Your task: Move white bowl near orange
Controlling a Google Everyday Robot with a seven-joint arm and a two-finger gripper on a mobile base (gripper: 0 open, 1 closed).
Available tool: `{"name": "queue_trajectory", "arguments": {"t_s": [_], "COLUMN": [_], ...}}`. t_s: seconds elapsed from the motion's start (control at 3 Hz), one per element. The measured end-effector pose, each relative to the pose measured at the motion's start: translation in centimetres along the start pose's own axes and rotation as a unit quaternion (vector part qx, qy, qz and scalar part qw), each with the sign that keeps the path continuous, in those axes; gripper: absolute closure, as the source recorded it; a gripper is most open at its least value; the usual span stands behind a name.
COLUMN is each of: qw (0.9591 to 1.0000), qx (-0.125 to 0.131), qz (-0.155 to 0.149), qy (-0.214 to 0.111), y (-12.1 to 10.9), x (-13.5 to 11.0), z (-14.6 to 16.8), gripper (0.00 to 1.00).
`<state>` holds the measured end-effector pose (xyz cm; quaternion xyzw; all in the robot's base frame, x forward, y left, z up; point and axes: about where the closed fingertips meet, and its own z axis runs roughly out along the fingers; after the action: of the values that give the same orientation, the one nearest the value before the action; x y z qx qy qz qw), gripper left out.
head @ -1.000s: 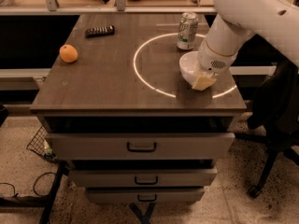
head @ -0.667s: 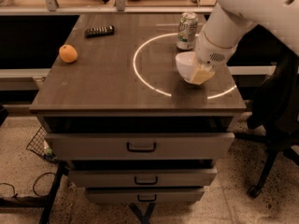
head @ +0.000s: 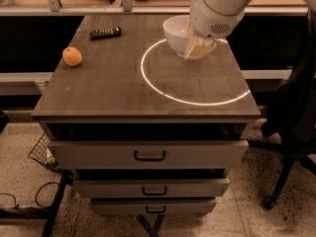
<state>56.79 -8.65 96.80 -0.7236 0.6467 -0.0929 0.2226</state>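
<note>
A: In the camera view, what do we see changed over the last 1 second?

B: The white bowl (head: 177, 33) has left the front right part of the light ring (head: 144, 68), where it sat on the tabletop (head: 108, 90); now it hangs tilted over the ring's far edge, and we judge it clear of the wood; the arm has risen and swung leftward with it.

A: What does that mean for us?

B: We read the lift as done and the carry as begun; the orange (head: 72, 56) lies untouched near the left edge, well apart from the bowl, so most of the crossing is left; the remote (head: 105, 32) lies further back between the 2, and we would pass in front of it.

A: And the gripper?

B: The gripper (head: 198, 47) sits at the bowl's right side, under the arm's white wrist; its fingers (head: 203, 49) show as a pale tan wedge pressed against the bowl's outer wall; we judge them closed narrowly on that wall near the rim, 1 finger outside and 1 presumably inside, though the inner one is hidden from us; nothing else touches them.

A: Does the hold look sound?

B: The bowl is glossy and gripped by 1 side only, hence the tilt; we would carry it slowly and set it down just beside the orange without nudging the fruit.
</note>
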Motion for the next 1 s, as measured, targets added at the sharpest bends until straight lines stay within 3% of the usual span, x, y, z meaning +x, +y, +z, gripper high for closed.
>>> {"name": "queue_trajectory", "arguments": {"t_s": [0.33,0.67,1.0], "qw": [0.9976,0.9914,0.9849], "qx": [0.024,0.023,-0.002], "qz": [-0.058,-0.116,-0.158], "qy": [-0.028,-0.055,-0.070], "y": [-1.9,-3.9,-4.9], "x": [-4.7,-9.8,-14.4], "z": [-1.2,0.1,3.9], "gripper": [1.00,1.00,1.00]}}
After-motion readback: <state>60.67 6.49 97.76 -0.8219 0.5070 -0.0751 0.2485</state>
